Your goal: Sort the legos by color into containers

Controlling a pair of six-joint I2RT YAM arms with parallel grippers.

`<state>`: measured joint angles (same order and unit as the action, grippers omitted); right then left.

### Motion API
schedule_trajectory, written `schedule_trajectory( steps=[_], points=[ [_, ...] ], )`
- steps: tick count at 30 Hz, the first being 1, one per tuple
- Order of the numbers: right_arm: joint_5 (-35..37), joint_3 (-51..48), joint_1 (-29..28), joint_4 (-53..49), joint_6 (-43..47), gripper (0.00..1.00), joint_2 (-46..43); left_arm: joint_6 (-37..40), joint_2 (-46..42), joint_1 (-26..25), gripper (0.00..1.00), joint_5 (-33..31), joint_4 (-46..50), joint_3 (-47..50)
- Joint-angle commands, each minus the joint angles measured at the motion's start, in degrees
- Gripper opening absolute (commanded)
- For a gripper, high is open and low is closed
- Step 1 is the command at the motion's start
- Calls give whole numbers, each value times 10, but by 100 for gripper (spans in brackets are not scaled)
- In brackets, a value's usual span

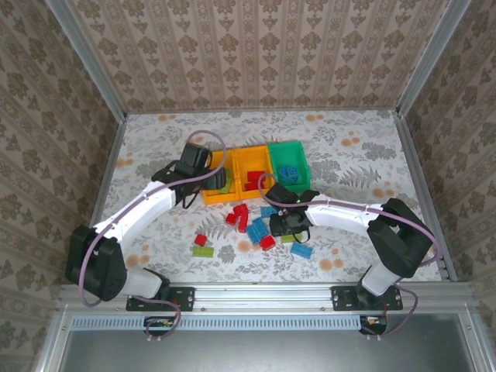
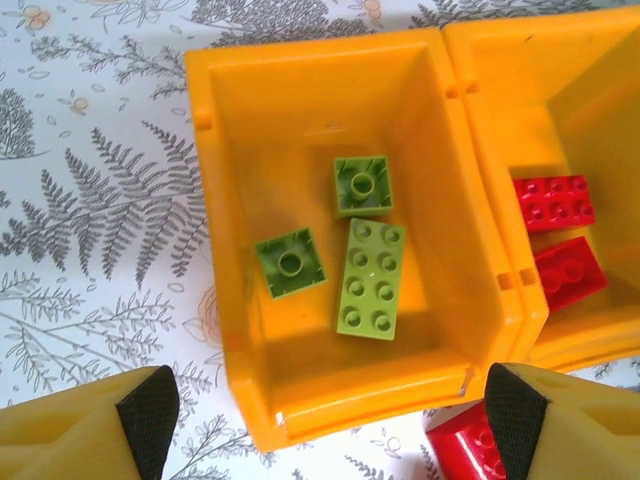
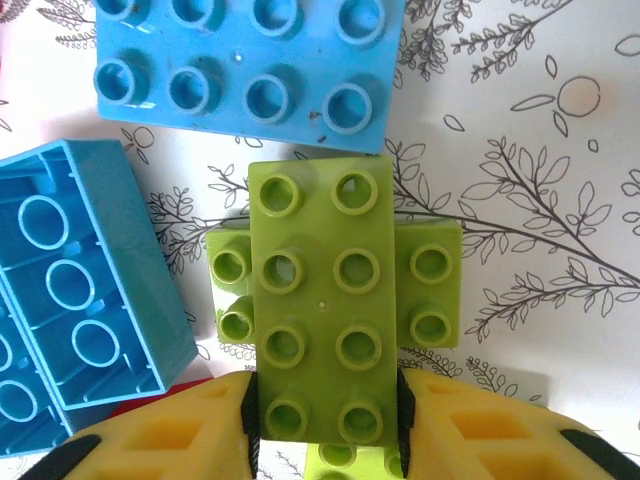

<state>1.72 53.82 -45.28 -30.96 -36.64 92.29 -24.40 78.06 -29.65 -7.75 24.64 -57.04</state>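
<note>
Left gripper (image 2: 330, 425) wide open over left orange bin (image 2: 215, 260) holding three green legos (image 2: 368, 278); red legos (image 2: 553, 203) in middle bin (image 2: 475, 140) at 3 o'clock. Right gripper (image 3: 325, 420) clamps the near end of a long green lego (image 3: 318, 290) that lies across another green one, blue legos (image 3: 240, 70) at 12 and 9 o'clock. Green bin (image 1: 288, 146) holds blue ones; loose pile (image 1: 256, 230) on table (image 1: 349, 147) at 6 o'clock of the bins.

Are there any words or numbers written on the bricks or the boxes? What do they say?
None can be read.
The studs of the lime green brick and the blue brick look blank; any marks are too faint to tell.
The orange-yellow bin and the green bin carry no label.
The table and wall show only leaf and flower patterns.
</note>
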Motion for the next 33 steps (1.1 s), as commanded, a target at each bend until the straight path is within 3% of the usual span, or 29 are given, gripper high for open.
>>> schedule_trajectory(
  steps=[1,8,13,20,27,33],
  points=[
    [9,16,-3,-26,-4,38,-2,-10,-35,7,84,-19,11,22],
    [18,57,-3,-45,9,34,-53,-10,-86,21,85,-36,28,64],
    [10,121,-3,-31,31,34,-42,-20,-116,31,86,-30,29,108],
    [-66,242,-2,68,41,34,44,-39,-156,31,87,-26,44,164],
    [-105,389,7,75,43,34,177,-77,-187,29,89,-2,68,212],
    [-107,483,23,52,28,36,278,-92,-238,-4,89,9,61,266]
  ],
)
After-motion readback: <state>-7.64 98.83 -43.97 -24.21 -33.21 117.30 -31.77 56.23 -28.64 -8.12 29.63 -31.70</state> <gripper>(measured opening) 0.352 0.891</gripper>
